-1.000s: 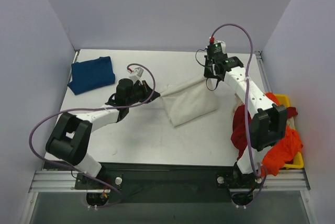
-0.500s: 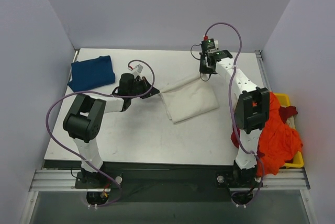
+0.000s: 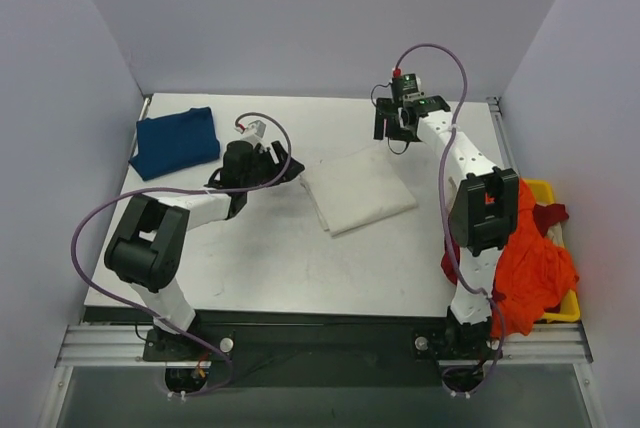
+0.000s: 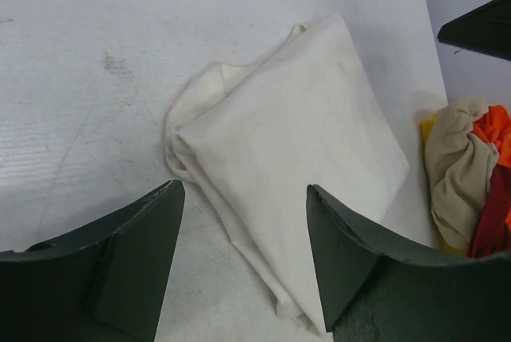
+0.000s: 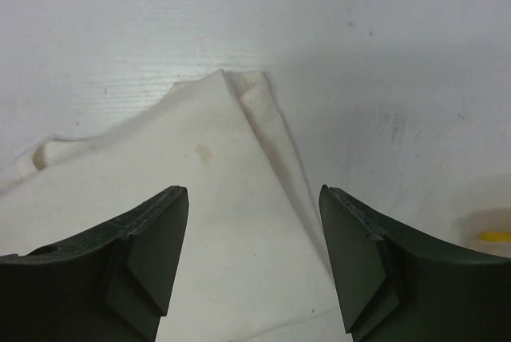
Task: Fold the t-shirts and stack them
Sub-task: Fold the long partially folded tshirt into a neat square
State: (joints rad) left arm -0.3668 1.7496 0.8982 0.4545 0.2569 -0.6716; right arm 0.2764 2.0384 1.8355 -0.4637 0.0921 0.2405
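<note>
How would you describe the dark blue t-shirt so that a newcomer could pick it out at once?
On the white table, go to the far left corner. The dark blue t-shirt lies folded there, alone. It is the only dark cloth on the tabletop: its one neighbour there, the cream t-shirt, lies mid-table.

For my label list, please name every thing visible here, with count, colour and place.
cream t-shirt: 1, off-white, folded, table middle
blue t-shirt: 1, dark blue, folded, far-left corner
loose t-shirts: several, orange, dark red, beige, heaped in bin
bin: 1, yellow, right of table
table: 1, white
cables: 2, purple, on arms
left gripper: 1, black, open, left of cream t-shirt
right gripper: 1, black, open, over its far corner
</note>
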